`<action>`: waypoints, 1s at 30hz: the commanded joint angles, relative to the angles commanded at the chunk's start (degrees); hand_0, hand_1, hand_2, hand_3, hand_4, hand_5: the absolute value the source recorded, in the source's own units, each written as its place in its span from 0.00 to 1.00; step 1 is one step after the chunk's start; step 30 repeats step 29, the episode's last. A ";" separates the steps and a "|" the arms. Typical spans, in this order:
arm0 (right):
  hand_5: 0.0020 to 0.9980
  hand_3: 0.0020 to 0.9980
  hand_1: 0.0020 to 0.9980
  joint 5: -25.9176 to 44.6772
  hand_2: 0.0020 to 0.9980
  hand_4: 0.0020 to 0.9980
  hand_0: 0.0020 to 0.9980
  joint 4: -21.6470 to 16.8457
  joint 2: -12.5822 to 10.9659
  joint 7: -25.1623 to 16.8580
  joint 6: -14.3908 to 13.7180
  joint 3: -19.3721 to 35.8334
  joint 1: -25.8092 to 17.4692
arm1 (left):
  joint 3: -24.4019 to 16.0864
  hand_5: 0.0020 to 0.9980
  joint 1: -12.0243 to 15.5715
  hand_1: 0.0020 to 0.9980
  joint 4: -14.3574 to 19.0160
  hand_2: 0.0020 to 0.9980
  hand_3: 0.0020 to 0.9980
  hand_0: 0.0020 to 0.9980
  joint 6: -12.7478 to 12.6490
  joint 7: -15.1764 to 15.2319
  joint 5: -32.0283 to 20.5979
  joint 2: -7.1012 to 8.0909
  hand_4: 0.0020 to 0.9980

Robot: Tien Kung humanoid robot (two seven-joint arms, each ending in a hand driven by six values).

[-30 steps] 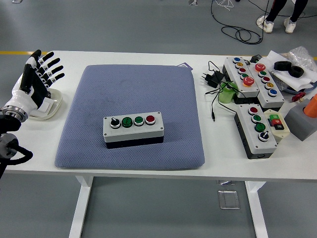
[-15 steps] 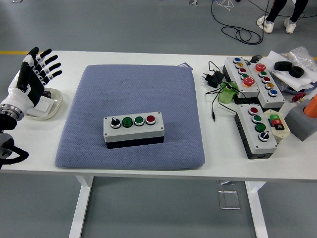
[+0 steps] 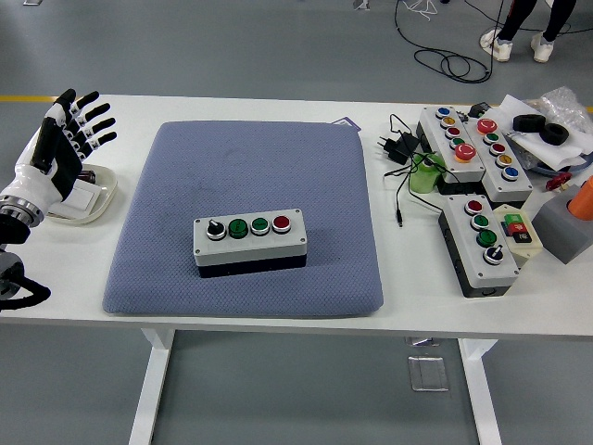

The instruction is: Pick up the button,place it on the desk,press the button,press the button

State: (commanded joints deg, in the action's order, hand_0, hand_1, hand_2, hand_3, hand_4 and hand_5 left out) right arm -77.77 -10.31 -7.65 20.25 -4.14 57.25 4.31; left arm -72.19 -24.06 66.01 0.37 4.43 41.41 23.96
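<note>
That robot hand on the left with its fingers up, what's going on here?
Nothing is being handled right now. The left robot hand is raised with fingers spread, over a small white dish at the table's left end, holding nothing. A grey button box with a black knob, two green buttons and a red one sits untouched on the blue pad. More button boxes and cables lie on the right. The right arm is out of view.

You are viewing a white table [image 3: 278,311]. Directly on it lie a blue-grey pad [image 3: 246,185], a white dish [image 3: 93,199] at left, and three grey button boxes [image 3: 473,148] at right.
</note>
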 joint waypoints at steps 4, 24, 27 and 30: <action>0.23 0.57 0.46 -0.44 0.62 0.31 0.64 0.00 -0.01 0.05 0.12 0.15 -0.36 | 0.18 1.00 0.39 0.87 0.07 0.90 0.91 0.82 0.04 0.06 0.25 -0.03 0.63; 0.23 0.57 0.47 -1.58 0.62 0.30 0.63 0.00 -0.19 0.15 0.38 0.40 -1.59 | -0.73 1.00 2.97 0.87 0.75 0.90 0.91 0.83 0.45 0.22 0.63 0.98 0.62; 0.23 0.57 0.47 -1.77 0.62 0.30 0.63 0.00 -0.23 0.18 0.34 0.58 -1.78 | -0.85 1.00 3.37 0.87 0.84 0.90 0.91 0.83 0.46 0.25 0.64 1.26 0.62; 0.23 0.57 0.47 -2.07 0.62 0.30 0.63 0.00 -0.25 0.23 0.34 0.84 -1.89 | -0.84 1.00 3.53 0.87 0.89 0.90 0.91 0.83 0.48 0.30 0.66 1.38 0.62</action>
